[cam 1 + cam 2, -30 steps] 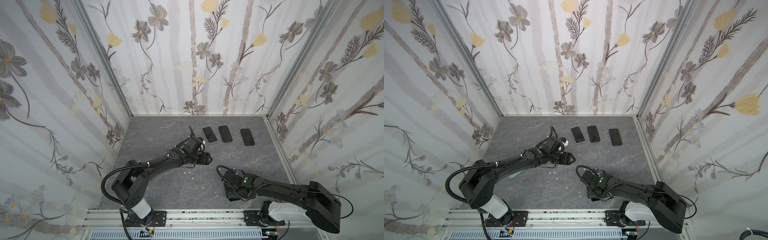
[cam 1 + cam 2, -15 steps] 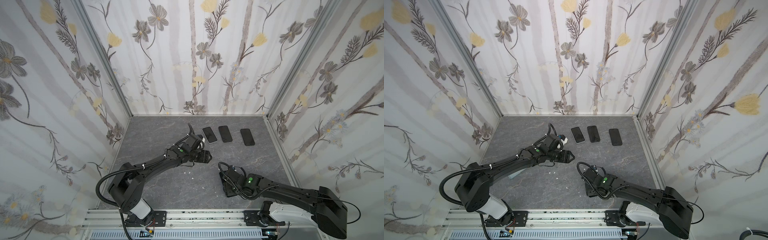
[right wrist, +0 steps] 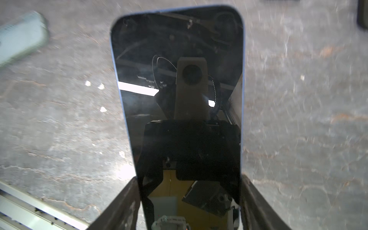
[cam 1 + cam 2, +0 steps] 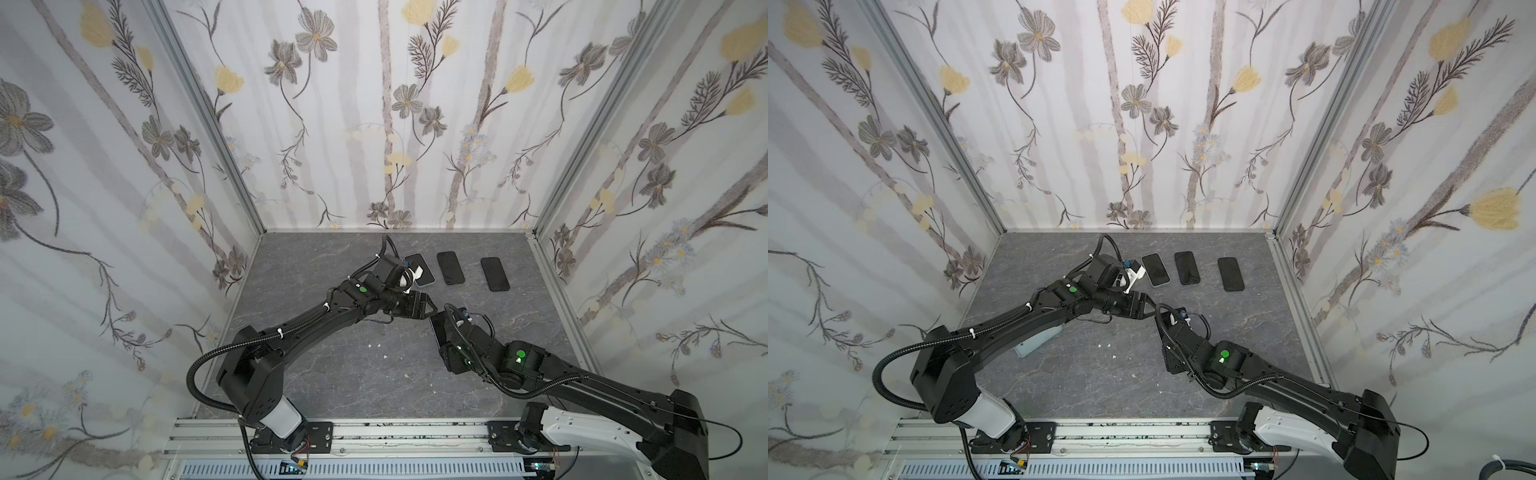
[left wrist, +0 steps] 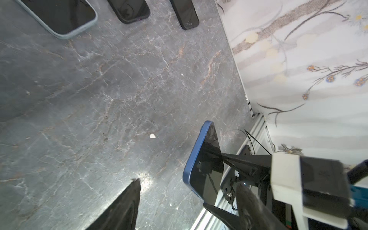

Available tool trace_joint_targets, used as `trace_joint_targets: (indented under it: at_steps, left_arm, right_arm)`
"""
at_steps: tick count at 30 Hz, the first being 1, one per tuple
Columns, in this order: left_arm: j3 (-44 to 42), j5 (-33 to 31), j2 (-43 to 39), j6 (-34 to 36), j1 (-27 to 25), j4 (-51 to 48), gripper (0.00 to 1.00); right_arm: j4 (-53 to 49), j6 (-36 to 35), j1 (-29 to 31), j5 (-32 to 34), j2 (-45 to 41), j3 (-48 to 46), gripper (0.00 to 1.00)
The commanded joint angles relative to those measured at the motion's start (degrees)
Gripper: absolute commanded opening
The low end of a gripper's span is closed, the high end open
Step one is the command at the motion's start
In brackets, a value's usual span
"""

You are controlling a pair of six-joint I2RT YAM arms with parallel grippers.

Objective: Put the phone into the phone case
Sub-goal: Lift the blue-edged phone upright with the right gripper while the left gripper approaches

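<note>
Right wrist view: right gripper (image 3: 188, 179) clamps phone (image 3: 179, 79) by its long edges above table (image 3: 298, 119), left gripper (image 4: 428, 307) open close by, case (image 4: 1038, 341) lying well apart under left arm (image 4: 1017, 326); slick glass may slip during any handover.

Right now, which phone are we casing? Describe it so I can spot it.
Look at the middle of the table. The right gripper clamps a phone there by its long edges. Unlike the three phones lying flat at the back, it has a bright blue rim and is held up, tilted.
</note>
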Motion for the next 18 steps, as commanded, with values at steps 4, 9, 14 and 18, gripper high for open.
trace_joint_targets:
  at_steps: [4, 9, 14, 18]
  left_arm:
    - [-2.37, 6.79, -1.98, -3.26, -0.04, 2.09, 0.69]
    - [-3.83, 7.38, -3.73, -3.60, -0.04, 2.88, 0.54]
    - [-5.55, 6.00, -6.19, -4.34, 0.05, 4.59, 0.35]
    - [-7.08, 5.07, -8.23, -4.86, 0.41, 5.98, 0.20]
  right_arm:
    - [6.50, -6.57, 1.04, 2.77, 1.02, 3.87, 0.54]
    - [8.14, -7.95, 2.18, 2.89, 2.48, 5.13, 0.54]
    - [8.89, -8.71, 3.32, 2.44, 4.16, 6.06, 0.54]
    - [9.66, -9.04, 4.12, 2.10, 5.12, 6.49, 0.54]
